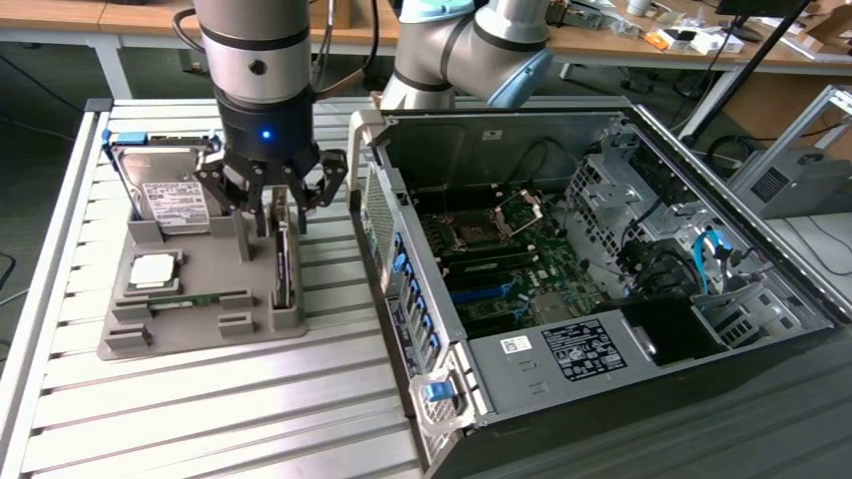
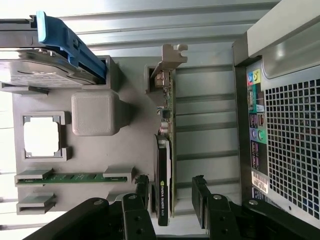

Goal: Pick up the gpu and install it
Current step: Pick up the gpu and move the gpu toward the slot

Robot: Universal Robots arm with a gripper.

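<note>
barely begun: gpu point(image 1: 282, 264) standing on edge in grey tray point(image 1: 200, 334), left of open pc case point(image 1: 560, 259) (exterior view's left); gripper point(image 1: 275, 215) lowered astride it, jaws spread, nothing grasped; lift and install undone.

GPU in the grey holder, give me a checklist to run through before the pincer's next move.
1. Pincer open: ok.
2. GPU standing on its edge in the grey holder: ok.
3. Fingers straddle the card, one on each side: ok.
4. Card gripped: not ok, gaps on both sides.
5. Computer case lying open: ok.
6. Target slot on the motherboard free: cannot tell.
</note>
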